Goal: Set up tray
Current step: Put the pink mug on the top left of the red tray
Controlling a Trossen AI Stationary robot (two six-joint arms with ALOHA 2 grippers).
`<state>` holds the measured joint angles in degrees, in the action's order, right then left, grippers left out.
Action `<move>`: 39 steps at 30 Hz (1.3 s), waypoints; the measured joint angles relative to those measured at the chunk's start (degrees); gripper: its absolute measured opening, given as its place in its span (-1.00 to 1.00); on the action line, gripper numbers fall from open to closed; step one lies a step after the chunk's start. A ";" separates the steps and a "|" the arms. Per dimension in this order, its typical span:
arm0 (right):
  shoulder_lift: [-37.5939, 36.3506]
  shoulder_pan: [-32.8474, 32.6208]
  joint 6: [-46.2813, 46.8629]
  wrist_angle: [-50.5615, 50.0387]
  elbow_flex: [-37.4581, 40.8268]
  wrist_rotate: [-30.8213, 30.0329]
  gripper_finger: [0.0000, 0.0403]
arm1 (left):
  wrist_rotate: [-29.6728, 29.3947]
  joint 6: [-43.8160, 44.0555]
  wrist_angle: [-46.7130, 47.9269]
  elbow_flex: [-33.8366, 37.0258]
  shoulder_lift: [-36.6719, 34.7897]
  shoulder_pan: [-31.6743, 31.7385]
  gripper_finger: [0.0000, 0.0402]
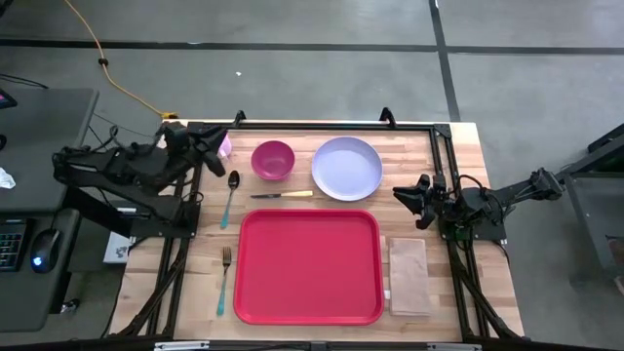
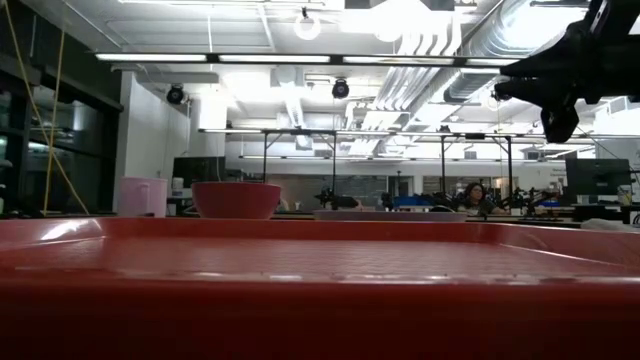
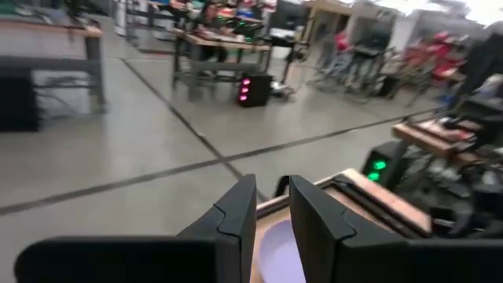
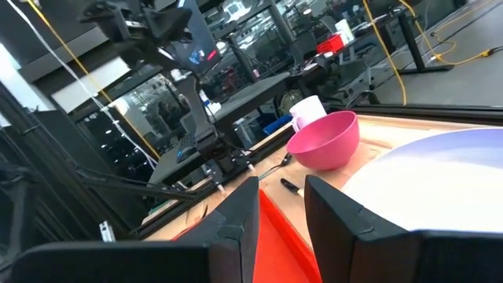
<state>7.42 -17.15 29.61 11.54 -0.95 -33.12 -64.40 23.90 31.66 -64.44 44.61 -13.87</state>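
The red tray (image 1: 307,265) lies flat in the middle of the table with nothing on it; its rim fills the foreground of the low view (image 2: 320,235). Behind it stand a pink bowl (image 1: 272,159) and a lavender plate (image 1: 347,168). My left gripper (image 1: 216,142) hangs high over the table's far left corner, open and holding nothing (image 3: 273,216). My right gripper (image 1: 409,197) hovers just right of the plate, open with nothing between its fingers (image 4: 281,206); it also shows in the low view (image 2: 555,95).
A knife (image 1: 283,195) lies between bowl and tray. A spoon (image 1: 230,195) and a fork (image 1: 225,278) lie left of the tray. A tan napkin (image 1: 409,276) lies to its right. A pale pink cup (image 1: 225,146) stands beside the left gripper.
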 joint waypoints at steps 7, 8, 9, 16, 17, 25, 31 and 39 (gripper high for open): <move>0.00 0.00 0.02 -0.03 -0.02 -0.14 -0.59 | -2.28 3.08 15.57 -15.02 10.67 1.30 -0.45; 0.00 -0.02 0.17 -0.03 -0.02 -0.14 -0.59 | -1.81 3.76 18.66 -17.06 12.19 2.52 -0.45; 0.00 0.00 0.27 -0.03 -0.02 -0.14 -0.59 | -0.76 4.68 21.79 -18.98 13.59 4.02 -0.45; 0.00 0.00 0.37 -0.03 -0.03 -0.16 -0.59 | 13.45 14.07 43.99 -28.03 21.89 19.56 -0.45; 0.00 -0.01 0.37 -0.03 -0.04 -0.16 -0.59 | 15.33 15.06 45.85 -28.34 22.66 21.96 -0.45; 0.00 0.00 0.39 -0.03 -0.04 -0.20 -0.59 | 28.27 16.84 54.65 -28.48 26.75 39.96 -0.45; 0.00 -0.01 0.39 -0.03 -0.04 -0.59 -0.59 | 35.04 10.97 54.39 -26.21 27.66 51.90 -0.45; 0.01 -0.01 0.15 -0.09 -0.04 -1.50 -0.59 | 44.73 2.92 46.37 -17.18 27.24 65.16 -0.45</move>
<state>7.43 -17.16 29.76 11.45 -0.99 -34.61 -19.68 26.82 78.03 -81.62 71.85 51.29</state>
